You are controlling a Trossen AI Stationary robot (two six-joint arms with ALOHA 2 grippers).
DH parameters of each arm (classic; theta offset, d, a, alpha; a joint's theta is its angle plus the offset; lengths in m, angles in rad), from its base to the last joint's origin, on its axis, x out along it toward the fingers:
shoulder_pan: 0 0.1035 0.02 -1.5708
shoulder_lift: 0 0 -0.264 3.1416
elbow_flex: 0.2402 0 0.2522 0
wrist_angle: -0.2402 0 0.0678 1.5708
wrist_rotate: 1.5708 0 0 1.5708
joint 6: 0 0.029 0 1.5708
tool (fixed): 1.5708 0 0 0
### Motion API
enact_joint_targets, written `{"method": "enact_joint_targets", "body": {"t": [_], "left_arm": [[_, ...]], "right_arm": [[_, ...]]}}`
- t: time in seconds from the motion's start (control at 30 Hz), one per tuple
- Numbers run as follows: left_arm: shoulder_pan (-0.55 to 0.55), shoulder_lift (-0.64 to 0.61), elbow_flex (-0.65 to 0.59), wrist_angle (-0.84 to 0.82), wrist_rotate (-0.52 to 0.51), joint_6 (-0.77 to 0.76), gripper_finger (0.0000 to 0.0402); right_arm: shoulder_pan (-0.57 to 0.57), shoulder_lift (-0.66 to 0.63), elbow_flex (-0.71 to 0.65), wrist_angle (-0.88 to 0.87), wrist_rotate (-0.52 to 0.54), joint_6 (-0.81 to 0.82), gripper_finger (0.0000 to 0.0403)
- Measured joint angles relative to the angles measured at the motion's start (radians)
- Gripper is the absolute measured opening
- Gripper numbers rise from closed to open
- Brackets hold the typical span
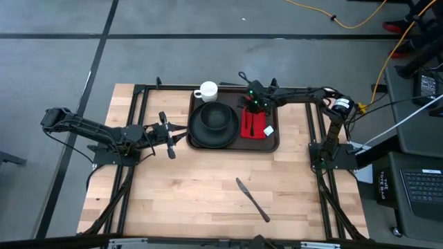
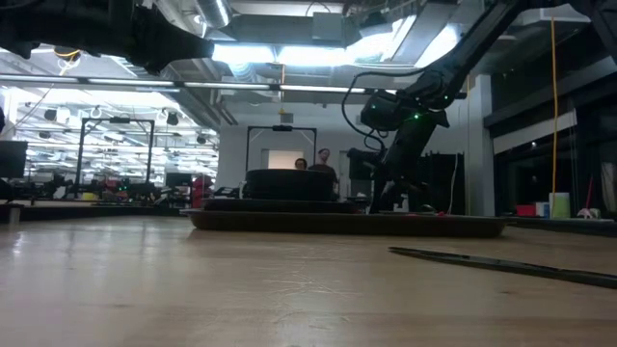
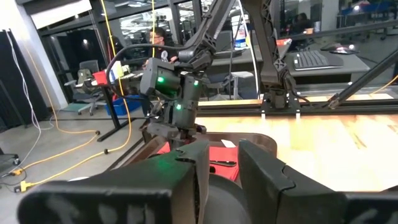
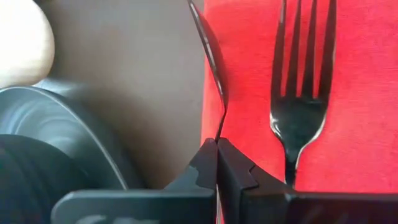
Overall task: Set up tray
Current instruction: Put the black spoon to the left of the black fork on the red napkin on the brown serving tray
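Observation:
The dark brown tray (image 1: 235, 146) lies at the table's far middle. On it a black bowl (image 1: 213, 119) sits in a round black plate, a white cup (image 1: 206, 90) stands at the far left corner, and a red napkin (image 1: 257, 128) lies at the right. A black fork (image 4: 301, 106) lies on the napkin. My right gripper (image 4: 217, 142) slants down over the napkin's far end, shut on a black spoon (image 4: 210, 56). My left gripper (image 1: 181, 134) hovers level just left of the tray, open, nothing between its fingers. My right gripper pinches the spoon's handle (image 4: 219, 127) between its two fingertips, coming from above and slanting down. The fingers lie along the spoon. The spoon stands on edge, its bowl pointing away from the fingers along the napkin's edge beside the fork. Whether it touches the napkin I cannot tell.
A black knife (image 1: 252, 199) lies aslant on the bare wood near the table's front edge. A small white tag (image 1: 268, 130) sits on the napkin's right side. Black frame rails run along both sides of the table. People sit in the room beyond the table.

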Motion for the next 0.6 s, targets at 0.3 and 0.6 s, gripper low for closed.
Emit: {"method": "enact_joint_targets", "body": {"t": [0.3,0.6], "left_arm": [[0.0,0.0,0.0,-0.001,0.0,0.0,0.0077],[0.0,0.0,0.0,-0.002,0.0,0.0,0.0076]], "right_arm": [[-0.008,0.0,0.0,-0.002,-0.006,-0.002,0.0],[-0.007,0.0,0.0,-0.014,0.01,-0.023,0.0]]}}
